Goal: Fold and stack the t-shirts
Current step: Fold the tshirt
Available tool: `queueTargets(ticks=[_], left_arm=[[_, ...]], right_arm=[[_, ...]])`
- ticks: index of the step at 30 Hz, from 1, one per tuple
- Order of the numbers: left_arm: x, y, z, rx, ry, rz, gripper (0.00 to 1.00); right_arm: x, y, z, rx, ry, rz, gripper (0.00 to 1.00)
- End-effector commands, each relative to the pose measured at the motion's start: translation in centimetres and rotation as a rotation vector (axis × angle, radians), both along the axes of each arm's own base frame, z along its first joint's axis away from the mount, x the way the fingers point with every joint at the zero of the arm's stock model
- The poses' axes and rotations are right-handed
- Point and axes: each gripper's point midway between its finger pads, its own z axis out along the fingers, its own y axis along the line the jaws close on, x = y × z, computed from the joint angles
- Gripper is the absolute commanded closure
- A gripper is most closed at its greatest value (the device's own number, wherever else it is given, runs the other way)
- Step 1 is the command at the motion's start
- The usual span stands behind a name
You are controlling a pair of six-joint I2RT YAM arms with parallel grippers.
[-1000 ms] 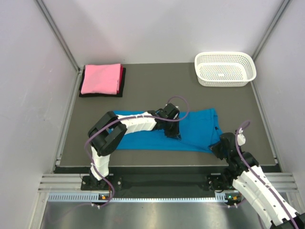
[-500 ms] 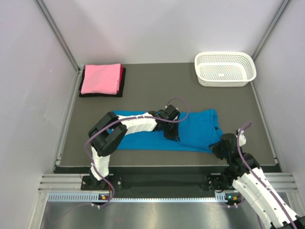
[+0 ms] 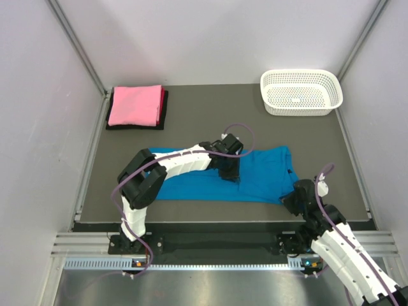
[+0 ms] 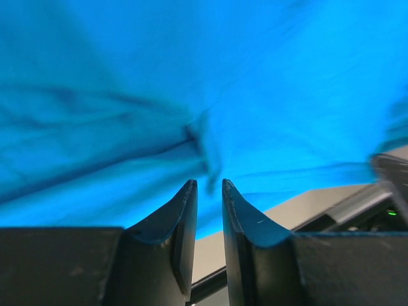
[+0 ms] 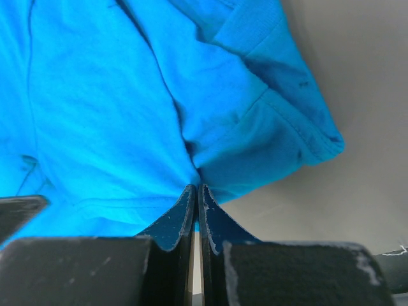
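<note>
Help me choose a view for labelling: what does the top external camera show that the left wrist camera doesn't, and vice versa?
Only top external: the pink t-shirt folded on the dark t-shirt at the far left, the white basket at the far right, and the right gripper at the turquoise t-shirt's near right corner. Only left wrist: how the left gripper stands, its jaws slightly apart with nothing between them, near a crease in the cloth. Both: the turquoise t-shirt.
</note>
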Motion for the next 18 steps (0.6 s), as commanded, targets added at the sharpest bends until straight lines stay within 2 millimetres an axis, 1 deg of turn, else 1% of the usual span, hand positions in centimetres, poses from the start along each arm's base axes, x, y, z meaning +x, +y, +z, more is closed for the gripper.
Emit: queueTargets(ticks=[1, 2, 3, 4, 8, 9, 11, 12, 13, 17, 18], left_arm=[[1.5, -2.0, 5.0, -0.107, -0.112, -0.054, 0.74], [1.4, -2.6, 5.3, -0.136, -0.112, -0.070, 0.74], [1.2, -2.9, 5.2, -0.155, -0.107, -0.087, 0.75], [1.2, -4.0, 5.3, -0.204, -0.106, -0.110, 0.75], [1.3, -5.0, 3.7, -0.233, -0.088, -0.128, 0.77], [1.2, -5.1, 2.7, -0.224, -0.075, -0.131, 0.77], [1.4, -5.2, 2.0, -0.215, -0.074, -0.128, 0.77], [1.4, -5.1, 1.2, -0.198, -0.067, -0.125, 0.77], [1.4, -5.0, 0.9, -0.186, -0.066, -0.123, 0.77], [1.7, -3.9, -0.8, -0.110, -0.066, -0.114, 0.77], [1.7, -3.8, -1.2, -0.101, -0.062, -0.113, 0.77]], right_arm=[[1.1, 0.1, 1.8, -0.017, -0.057, 0.009, 1.00], [1.2, 0.1, 1.9, -0.019, -0.062, 0.010, 1.00], [1.4, 0.1, 2.2, -0.020, -0.070, 0.010, 1.00], [1.5, 0.0, 2.2, -0.028, -0.070, 0.012, 1.00], [2.1, 0.2, 2.6, -0.028, -0.089, 0.018, 1.00], [2.2, 0.3, 2.6, -0.035, -0.087, 0.022, 1.00], [2.6, 0.4, 2.9, -0.033, -0.097, 0.023, 1.00], [2.7, 0.4, 2.8, -0.044, -0.085, 0.030, 1.00], [2.8, 0.4, 2.9, -0.049, -0.086, 0.029, 1.00], [3.7, 0.3, 3.9, -0.078, -0.098, 0.028, 1.00], [3.7, 0.1, 3.8, -0.092, -0.089, 0.025, 1.00]])
